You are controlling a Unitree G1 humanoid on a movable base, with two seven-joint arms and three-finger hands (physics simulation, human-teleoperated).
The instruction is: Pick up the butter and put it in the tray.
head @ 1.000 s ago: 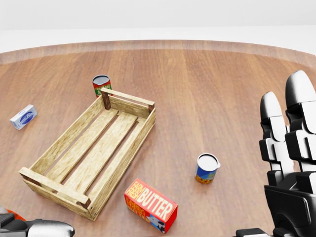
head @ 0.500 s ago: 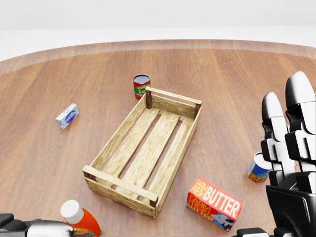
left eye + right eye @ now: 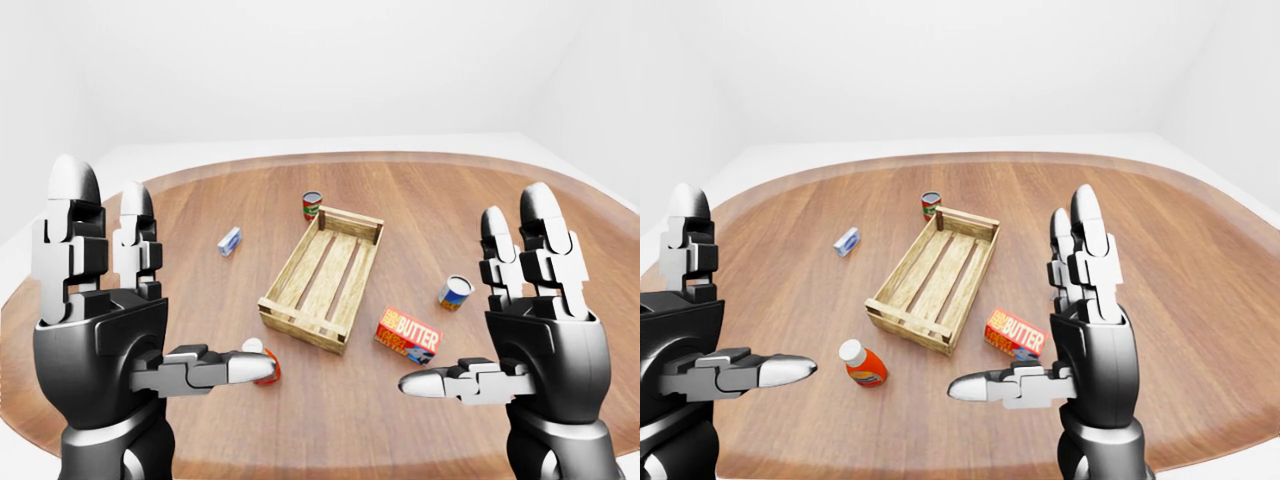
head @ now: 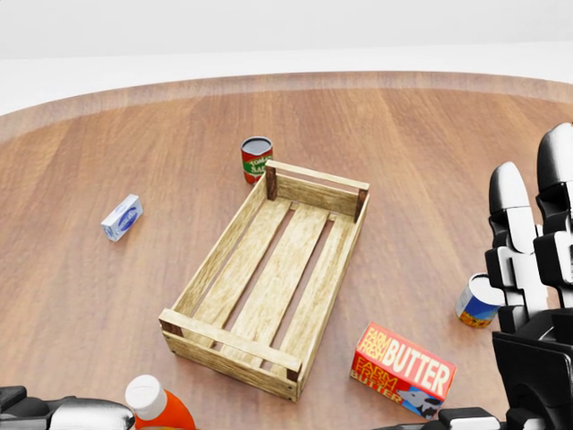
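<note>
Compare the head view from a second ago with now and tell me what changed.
The whole picture slid rightward, so the camera moved, not the things: the slatted wooden tray, red butter box, red-labelled can, blue-and-white carton and blue-labelled can keep their spacing. An orange bottle with a white cap is still in view at bottom left. Nothing was grasped; the left hand and right hand stay open and raised.
</note>
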